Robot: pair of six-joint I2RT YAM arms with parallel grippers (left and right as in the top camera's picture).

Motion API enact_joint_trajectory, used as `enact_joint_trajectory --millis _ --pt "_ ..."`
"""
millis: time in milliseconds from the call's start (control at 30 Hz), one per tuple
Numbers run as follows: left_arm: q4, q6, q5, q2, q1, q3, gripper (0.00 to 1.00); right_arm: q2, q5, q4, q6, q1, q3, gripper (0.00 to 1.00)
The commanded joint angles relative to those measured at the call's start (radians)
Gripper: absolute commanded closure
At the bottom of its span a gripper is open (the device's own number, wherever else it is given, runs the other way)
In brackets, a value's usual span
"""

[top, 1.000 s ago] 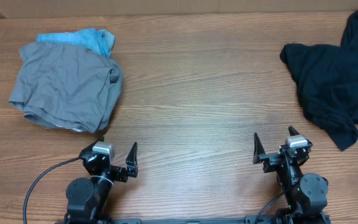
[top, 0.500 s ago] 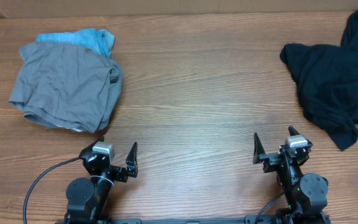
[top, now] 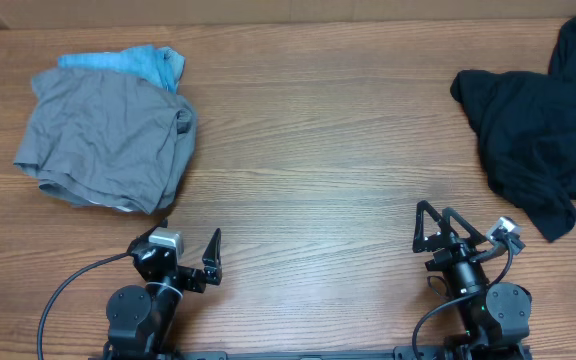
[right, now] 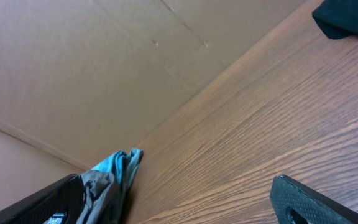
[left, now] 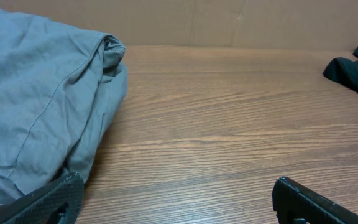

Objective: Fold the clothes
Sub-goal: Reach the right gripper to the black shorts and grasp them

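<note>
A folded grey garment (top: pixel 103 140) lies at the left of the table on top of a light-blue one (top: pixel 138 62). The grey one fills the left of the left wrist view (left: pixel 36 93). A heap of black clothes (top: pixel 538 130) lies at the far right; an edge shows in the left wrist view (left: pixel 356 68) and the right wrist view (right: pixel 347 15). My left gripper (top: pixel 188 245) is open and empty near the front edge, just below the grey garment. My right gripper (top: pixel 436 222) is open and empty, rolled to the right, with grey and blue cloth (right: pixel 110 177) far off in its view.
The wooden table (top: pixel 318 150) is bounded at the back by a cardboard wall (right: pixel 104 68). A black cable (top: pixel 68 285) runs from the left arm's base at the front left.
The right arm has rolled its wrist to the right, so its fingers now point up-left and sit closer together in the overhead view. The left arm and the clothes have not moved.
</note>
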Motion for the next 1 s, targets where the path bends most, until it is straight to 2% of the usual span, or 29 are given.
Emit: enact_joint_trajectory --millis 0,167,300,400,600,700,800,967 --pt "0.004 -0.010 0.001 -0.012 0.007 -0.014 0.00 0.030 0.012 0.021 -0.003 0.002 0.013 0.00" --pt "0.004 -0.010 0.001 -0.012 0.007 -0.014 0.00 0.285 0.051 0.075 -0.216 -0.005 0.183 0.00" --pt "0.004 -0.010 0.002 -0.012 0.007 -0.014 0.00 0.635 0.075 0.019 -0.385 -0.051 0.466 0.00" --pt "0.004 -0.010 0.002 -0.012 0.007 -0.014 0.00 0.890 0.089 -0.123 -0.483 -0.117 0.717 0.00" --pt "0.004 -0.010 0.002 -0.012 0.007 -0.014 0.00 1.279 0.317 -0.467 -0.510 -0.202 1.137 0.00" --pt "0.004 -0.010 0.002 -0.012 0.007 -0.014 0.00 1.421 0.473 -0.546 -0.509 -0.203 1.230 0.00" --pt "0.004 -0.010 0.002 -0.012 0.007 -0.014 0.00 1.542 0.568 -0.545 -0.505 -0.215 1.238 0.00" --pt "0.004 -0.010 0.002 -0.012 0.007 -0.014 0.00 1.693 0.581 -0.542 -0.462 -0.315 1.238 0.00"
